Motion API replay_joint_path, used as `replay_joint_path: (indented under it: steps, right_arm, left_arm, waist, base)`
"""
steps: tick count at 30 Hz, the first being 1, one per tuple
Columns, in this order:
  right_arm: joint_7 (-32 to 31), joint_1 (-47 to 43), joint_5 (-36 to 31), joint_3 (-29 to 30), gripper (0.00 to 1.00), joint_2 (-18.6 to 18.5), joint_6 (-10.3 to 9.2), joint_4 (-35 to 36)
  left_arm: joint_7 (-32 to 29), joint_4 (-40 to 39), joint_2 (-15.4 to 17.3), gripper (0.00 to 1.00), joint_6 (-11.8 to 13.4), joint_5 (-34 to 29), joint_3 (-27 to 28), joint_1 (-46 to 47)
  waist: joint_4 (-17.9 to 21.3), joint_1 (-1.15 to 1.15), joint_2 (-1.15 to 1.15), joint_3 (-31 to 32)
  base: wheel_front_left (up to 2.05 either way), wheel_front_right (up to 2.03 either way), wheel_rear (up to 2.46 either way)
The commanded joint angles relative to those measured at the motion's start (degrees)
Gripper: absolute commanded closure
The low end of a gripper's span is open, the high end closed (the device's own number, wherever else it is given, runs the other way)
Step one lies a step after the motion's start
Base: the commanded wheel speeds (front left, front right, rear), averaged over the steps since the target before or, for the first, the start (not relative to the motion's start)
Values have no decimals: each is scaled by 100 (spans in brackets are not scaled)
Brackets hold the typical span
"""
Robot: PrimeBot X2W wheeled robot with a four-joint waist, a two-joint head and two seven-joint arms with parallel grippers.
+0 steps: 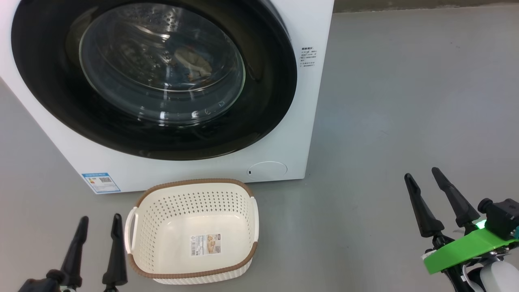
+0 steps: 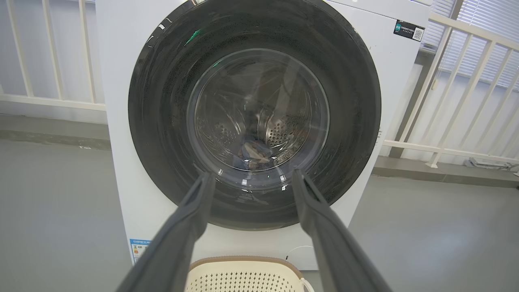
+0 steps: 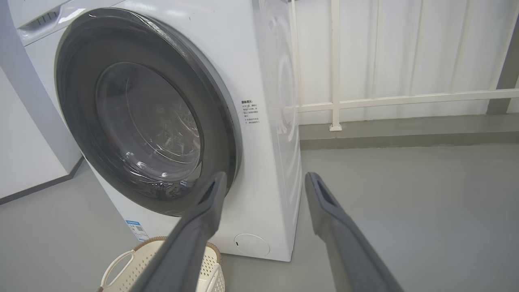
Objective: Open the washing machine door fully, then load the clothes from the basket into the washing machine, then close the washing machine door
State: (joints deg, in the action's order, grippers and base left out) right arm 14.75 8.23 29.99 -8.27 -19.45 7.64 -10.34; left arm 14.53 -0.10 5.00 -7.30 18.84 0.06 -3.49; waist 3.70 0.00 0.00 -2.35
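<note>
Head view: left pincer (image 1: 100, 217), right pincer (image 1: 421, 173) apart; label (image 1: 206, 245) in basket (image 1: 194, 181), blue sticker (image 1: 101, 182) unreadable.

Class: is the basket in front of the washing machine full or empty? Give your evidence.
Empty: the basket shows its bare bottom and its label in the head view; nothing lies in it.

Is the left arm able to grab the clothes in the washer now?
Probably not. The washing machine door looks shut and stands between the open left tool and the clothes inside.
</note>
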Motion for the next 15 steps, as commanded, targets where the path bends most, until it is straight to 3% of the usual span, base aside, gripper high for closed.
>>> replay_joint_path:
  steps: [1, 2, 11, 15]
  right_arm:
    - [25, 54, -55, -50, 0, -50, -15, 147]
    - [0, -1, 1, 2, 100, 8, 0, 0]
    - [-99, -120, 328, 9, 100, 233, -1, -233]
    - [-161, -122, 533, 50, 100, 274, -1, -242]
  left_arm:
    - [47, -105, 107, 0, -19, 4, 142, 184]
    - [0, 12, 8, 100, 0, 12, -33, 1]
    - [-110, 286, -87, 100, 7, 405, -48, -38]
    - [-166, 326, -80, 100, 11, 649, -39, -3]
  waist:
    - [-2, 0, 0, 2]
    - [-1, 0, 0, 1]
    - [-20, 10, 0, 22]
    - [-32, 2, 0, 24]
  base:
    - [0, 0, 0]
    - [0, 0, 0]
    - [0, 0, 0]
    - [0, 0, 0]
